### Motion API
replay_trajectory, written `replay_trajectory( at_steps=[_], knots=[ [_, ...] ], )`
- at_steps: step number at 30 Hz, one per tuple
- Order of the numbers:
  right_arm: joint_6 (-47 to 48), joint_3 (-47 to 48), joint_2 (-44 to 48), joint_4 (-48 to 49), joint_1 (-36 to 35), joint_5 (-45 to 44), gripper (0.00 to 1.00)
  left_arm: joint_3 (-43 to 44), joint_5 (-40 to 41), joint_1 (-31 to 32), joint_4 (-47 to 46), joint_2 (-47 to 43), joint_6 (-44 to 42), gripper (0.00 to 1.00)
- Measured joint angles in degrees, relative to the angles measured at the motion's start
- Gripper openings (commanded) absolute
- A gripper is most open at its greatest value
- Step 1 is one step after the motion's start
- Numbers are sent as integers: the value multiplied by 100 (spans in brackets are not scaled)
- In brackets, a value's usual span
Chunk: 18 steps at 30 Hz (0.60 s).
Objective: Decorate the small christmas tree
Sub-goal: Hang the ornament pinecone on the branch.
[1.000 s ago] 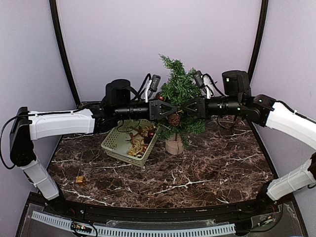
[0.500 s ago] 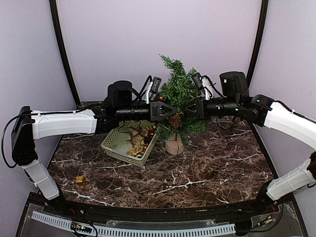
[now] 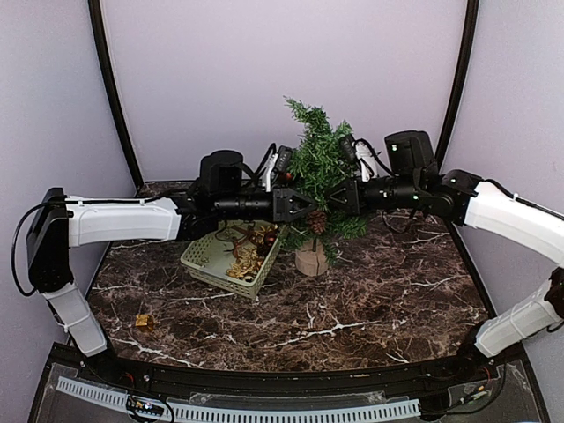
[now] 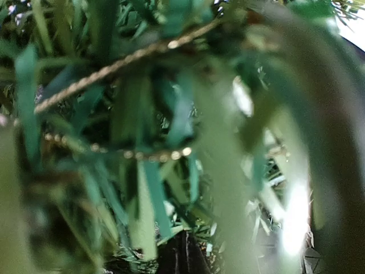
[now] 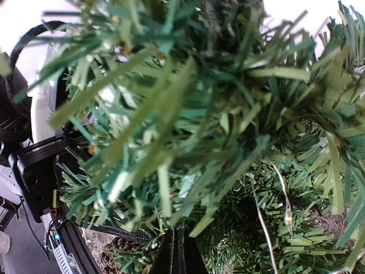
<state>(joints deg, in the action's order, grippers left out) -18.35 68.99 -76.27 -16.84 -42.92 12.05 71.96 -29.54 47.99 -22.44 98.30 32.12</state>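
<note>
Shifted right, deeper into branches, L gripper [image 3: 308,204] closed, R gripper [image 3: 332,199] closed opposite, tips amid needles, small christmas tree [image 3: 319,154] upright nr table [image 3: 397,300] middle.

L gripper [image 3: 305,202] & R gripper [image 3: 334,198] hemmed in by small christmas tree [image 3: 319,163] branches. Basket [image 3: 199,262] blocks its left; room over table [image 3: 379,304] front/right.

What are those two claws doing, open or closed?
Left gripper: closed, in the small christmas tree; holding anything cannot be told.
Right gripper: closed, hold unclear too.
</note>
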Motion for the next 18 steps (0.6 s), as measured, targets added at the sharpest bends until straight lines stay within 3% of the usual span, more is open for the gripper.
replay_trajectory(
  at_steps=[9,11,13,14,18],
  knots=[
    [0,0,-66,-13,-24,-120,0,0,28,0,39,26,-85,0],
    [0,0,-66,-17,-24,-140,0,0,31,0,57,26,-120,5],
    [0,0,-63,-33,-28,-140,1,2,46,0,105,26,-162,18],
    [0,0,-63,-35,-28,-140,6,2,52,0,136,26,-210,24],
    [28,0,-39,-44,-28,-131,24,2,136,0,262,-2,-310,29]
  ],
)
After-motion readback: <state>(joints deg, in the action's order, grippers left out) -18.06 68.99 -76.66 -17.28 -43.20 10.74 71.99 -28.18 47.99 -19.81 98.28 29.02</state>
